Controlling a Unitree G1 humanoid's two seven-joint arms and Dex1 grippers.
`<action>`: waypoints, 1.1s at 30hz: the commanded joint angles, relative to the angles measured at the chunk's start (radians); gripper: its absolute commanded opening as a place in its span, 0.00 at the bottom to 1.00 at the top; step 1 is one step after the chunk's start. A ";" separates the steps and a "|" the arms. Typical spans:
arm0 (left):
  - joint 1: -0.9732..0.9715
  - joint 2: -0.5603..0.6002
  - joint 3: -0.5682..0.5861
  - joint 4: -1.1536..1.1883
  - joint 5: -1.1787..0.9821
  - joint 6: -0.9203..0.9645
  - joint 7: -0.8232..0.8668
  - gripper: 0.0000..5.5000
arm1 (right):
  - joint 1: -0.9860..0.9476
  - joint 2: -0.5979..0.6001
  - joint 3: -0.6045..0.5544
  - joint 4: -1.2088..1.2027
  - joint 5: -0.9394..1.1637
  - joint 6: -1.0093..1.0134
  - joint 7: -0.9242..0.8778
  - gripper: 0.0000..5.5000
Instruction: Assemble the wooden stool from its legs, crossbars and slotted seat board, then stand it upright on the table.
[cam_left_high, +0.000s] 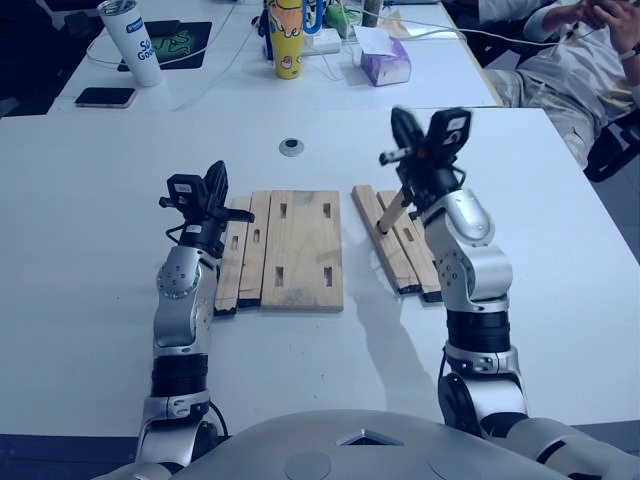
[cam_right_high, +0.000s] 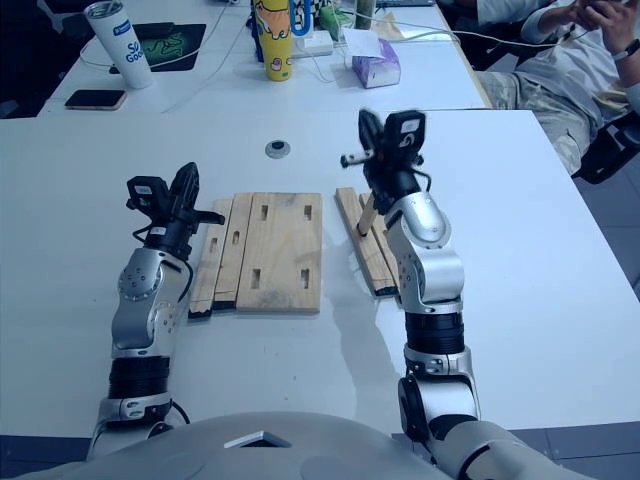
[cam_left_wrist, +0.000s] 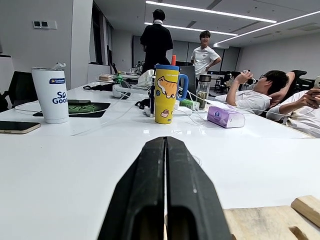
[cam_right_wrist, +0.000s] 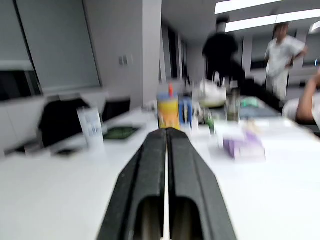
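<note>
- While both arms hover above it, the white table (cam_left_high: 90, 190) carries the stool parts, all but one lying flat.
- Slotted seat board (cam_left_high: 303, 248) lies mid-table, four slots facing up.
- Two left slats (cam_left_high: 243, 255) lie touching the board's left edge.
- Right slats (cam_left_high: 405, 262) lie near the board's right side, apart from it.
- One wooden stick (cam_left_high: 393, 212) stands tilted on the right slats; its upper end is hidden behind the right wrist.
- Right gripper (cam_left_high: 402, 122) is raised, fingers clenched, nothing between them.
- Left gripper (cam_left_high: 216, 180) sits over the left slats, fingers (cam_left_wrist: 145, 200) pressed together, empty.

Head stereo overlooks table (cam_left_high: 90, 200); wrist cams face forward.
</note>
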 joint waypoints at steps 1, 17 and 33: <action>-0.005 -0.010 -0.012 0.017 0.013 -0.011 0.007 0.00 | -0.087 -0.003 -0.070 -0.027 0.010 -0.079 -0.045 0.00; 0.033 -0.048 -0.015 0.007 0.025 -0.048 0.059 0.00 | 0.501 -0.335 -0.042 -0.149 0.039 0.342 0.247 0.00; 0.077 -0.082 -0.003 -0.008 0.039 -0.086 0.113 0.00 | 0.482 -0.414 -0.175 -0.333 0.359 1.012 0.246 0.21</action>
